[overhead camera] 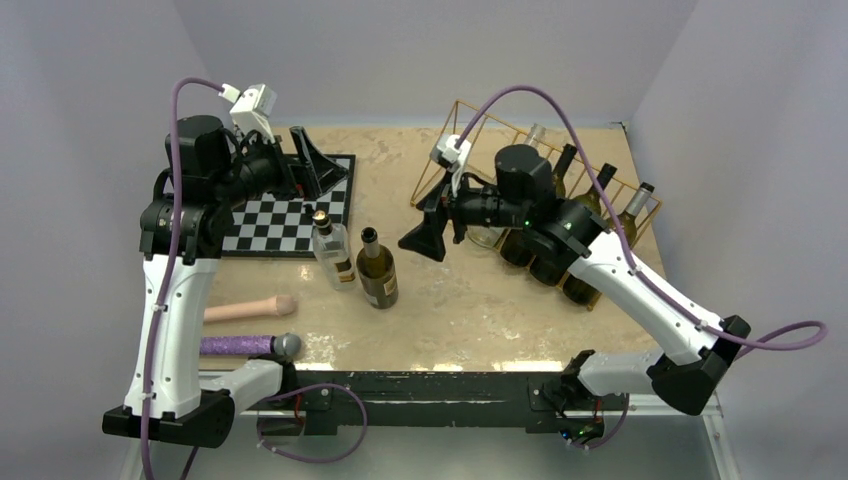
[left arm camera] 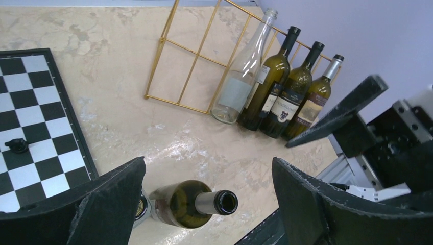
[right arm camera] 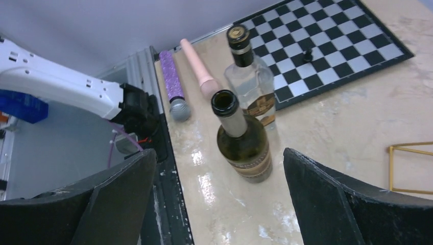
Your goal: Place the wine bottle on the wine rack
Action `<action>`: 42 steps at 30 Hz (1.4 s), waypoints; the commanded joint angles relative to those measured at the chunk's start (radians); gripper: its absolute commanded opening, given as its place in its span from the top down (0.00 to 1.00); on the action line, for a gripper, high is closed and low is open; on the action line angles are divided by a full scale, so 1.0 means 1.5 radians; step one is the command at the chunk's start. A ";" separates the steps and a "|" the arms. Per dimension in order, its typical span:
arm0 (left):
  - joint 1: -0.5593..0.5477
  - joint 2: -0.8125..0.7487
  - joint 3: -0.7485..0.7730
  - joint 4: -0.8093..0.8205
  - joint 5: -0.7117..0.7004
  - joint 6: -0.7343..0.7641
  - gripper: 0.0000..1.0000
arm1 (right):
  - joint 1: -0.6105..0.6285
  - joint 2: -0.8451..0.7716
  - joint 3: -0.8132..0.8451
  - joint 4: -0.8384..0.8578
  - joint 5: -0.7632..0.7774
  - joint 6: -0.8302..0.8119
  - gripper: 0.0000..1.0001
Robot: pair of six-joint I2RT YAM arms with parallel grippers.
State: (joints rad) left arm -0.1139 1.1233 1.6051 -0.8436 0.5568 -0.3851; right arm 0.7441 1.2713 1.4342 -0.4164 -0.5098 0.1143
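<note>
The wine bottle (overhead camera: 377, 272), dark green with an open mouth, stands upright mid-table beside a clear bottle (overhead camera: 333, 255) with a gold cap. The gold wire wine rack (overhead camera: 461, 104) stands at the back right with several bottles lying in it. My right gripper (overhead camera: 425, 236) hovers open between rack and wine bottle, holding nothing. In the right wrist view the wine bottle (right arm camera: 244, 145) stands ahead of the right gripper (right arm camera: 219, 153), apart from both fingers. My left gripper (overhead camera: 315, 162) hangs open over the chessboard. In the left wrist view the left gripper (left arm camera: 208, 166) is open high above the wine bottle (left arm camera: 189, 203).
A chessboard (overhead camera: 290, 215) lies at the back left with one black piece (left arm camera: 18, 145) on it. A pink rod (overhead camera: 250, 308) and a purple microphone (overhead camera: 250, 345) lie at the front left. The rack (left arm camera: 176, 103) has unfilled slots on its left side.
</note>
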 commanded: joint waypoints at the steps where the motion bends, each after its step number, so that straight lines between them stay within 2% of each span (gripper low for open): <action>1: -0.003 -0.030 -0.002 0.020 -0.076 -0.042 0.03 | 0.050 0.007 -0.034 0.112 0.052 -0.013 0.01; 8: -0.003 -0.038 -0.008 0.005 -0.096 -0.059 0.04 | 0.109 0.047 -0.080 0.212 0.148 -0.014 0.01; 14: -0.003 -0.039 -0.010 -0.005 -0.104 -0.070 0.04 | 0.128 0.074 -0.131 0.306 0.213 -0.007 0.08; 24: -0.003 -0.049 -0.034 -0.028 -0.150 -0.074 0.05 | 0.148 0.133 -0.128 0.323 0.244 -0.005 0.21; 31: -0.003 -0.046 -0.032 -0.035 -0.159 -0.062 0.05 | 0.160 0.152 -0.127 0.329 0.258 -0.006 0.45; 33: -0.003 -0.045 -0.034 -0.034 -0.162 -0.059 0.05 | 0.163 0.152 -0.127 0.326 0.260 -0.009 0.57; 36: -0.003 -0.043 -0.035 -0.033 -0.163 -0.055 0.05 | 0.166 0.153 -0.125 0.325 0.270 -0.013 0.83; 39: -0.003 -0.042 -0.037 -0.032 -0.162 -0.053 0.05 | 0.167 0.147 -0.118 0.322 0.294 -0.024 1.00; 42: -0.003 -0.042 -0.037 -0.029 -0.162 -0.053 0.05 | 0.167 0.139 -0.106 0.317 0.316 -0.039 1.00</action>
State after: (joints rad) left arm -0.1143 1.0657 1.5555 -0.9077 0.3233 -0.4782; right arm 0.9913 1.5082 1.2194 0.0288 -0.1040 0.0933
